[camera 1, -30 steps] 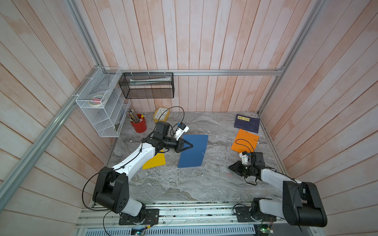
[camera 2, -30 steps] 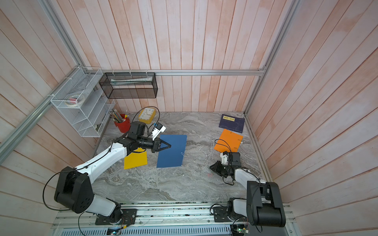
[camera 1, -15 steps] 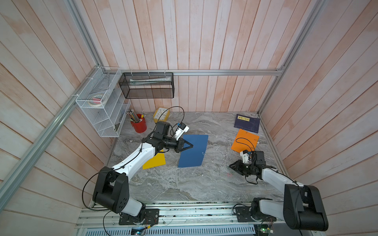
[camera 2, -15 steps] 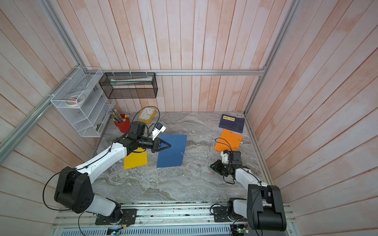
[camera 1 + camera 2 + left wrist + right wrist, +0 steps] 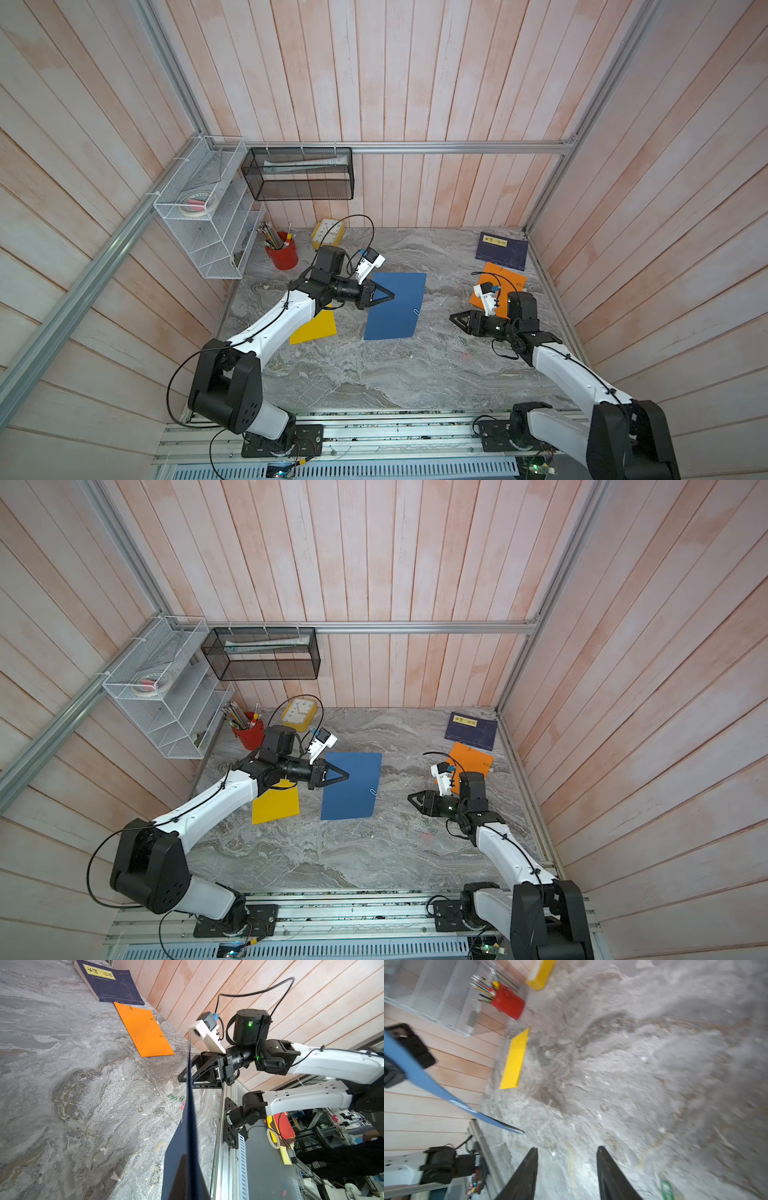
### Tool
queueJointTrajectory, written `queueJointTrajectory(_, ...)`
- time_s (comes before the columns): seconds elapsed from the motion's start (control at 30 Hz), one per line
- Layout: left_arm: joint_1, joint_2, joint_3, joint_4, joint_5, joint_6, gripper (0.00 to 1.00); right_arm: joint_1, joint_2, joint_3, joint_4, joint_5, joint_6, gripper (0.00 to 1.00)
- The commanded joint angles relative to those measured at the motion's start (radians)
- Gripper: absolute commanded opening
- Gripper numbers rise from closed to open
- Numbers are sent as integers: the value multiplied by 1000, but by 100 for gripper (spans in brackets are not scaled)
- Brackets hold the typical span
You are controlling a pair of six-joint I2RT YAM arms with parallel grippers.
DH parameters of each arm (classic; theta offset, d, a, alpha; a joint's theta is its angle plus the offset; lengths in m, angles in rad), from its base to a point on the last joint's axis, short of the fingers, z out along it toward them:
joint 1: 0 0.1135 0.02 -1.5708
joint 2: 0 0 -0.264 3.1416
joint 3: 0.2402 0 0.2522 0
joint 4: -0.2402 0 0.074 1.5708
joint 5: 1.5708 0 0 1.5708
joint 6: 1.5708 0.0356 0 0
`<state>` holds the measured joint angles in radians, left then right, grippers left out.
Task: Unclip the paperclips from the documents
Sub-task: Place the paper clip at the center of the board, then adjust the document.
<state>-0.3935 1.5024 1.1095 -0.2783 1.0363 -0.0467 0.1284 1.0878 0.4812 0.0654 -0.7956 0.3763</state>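
My left gripper is shut on the left edge of the blue document, holding it tilted off the marble table. A silvery paperclip sits on its right edge. In the left wrist view the blue document shows edge-on in my left gripper. The yellow document lies flat under my left arm. The orange document lies at the right with green paperclips on its edges. My right gripper hangs open and empty above loose paperclips.
A navy booklet lies in the back right corner. A red pencil cup and a yellow clock stand at the back left. A white wire rack and a black mesh basket hang on the walls.
My right gripper has opened and moved up and toward the blue document, away from the loose paperclips. The left arm and the blue document have not moved.
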Motion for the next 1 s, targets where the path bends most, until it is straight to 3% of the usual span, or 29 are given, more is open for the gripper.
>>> queueJointTrajectory(0.0,2,20,9,42,51,-16,0,48,-45,-30,227,-110,28,59)
queueJointTrajectory(0.13,-2,36,19,42,71,-11,0,93,-43,-20,310,-145,21,67)
queueJointTrajectory(0.3,-10,57,46,39,87,-4,0,111,44,42,339,-167,-10,69)
queueJointTrajectory(0.73,-36,102,101,18,93,16,0,138,278,172,536,-319,5,68)
queueJointTrajectory(0.97,-38,116,119,24,98,9,0,174,361,194,631,-376,56,60)
